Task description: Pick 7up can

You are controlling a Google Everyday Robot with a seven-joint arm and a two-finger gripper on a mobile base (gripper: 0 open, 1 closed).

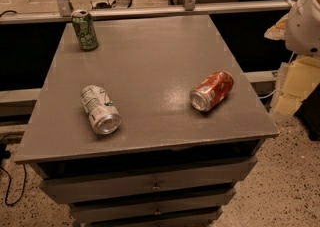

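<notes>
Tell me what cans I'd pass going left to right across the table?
Green can → 7up can → orange-red can. The gripper is in view at the far right.

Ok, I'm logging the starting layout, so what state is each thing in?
7up can: on its side, front left
green can: upright, back left corner
orange-red can: on its side, right
gripper: open, at the right edge
</notes>
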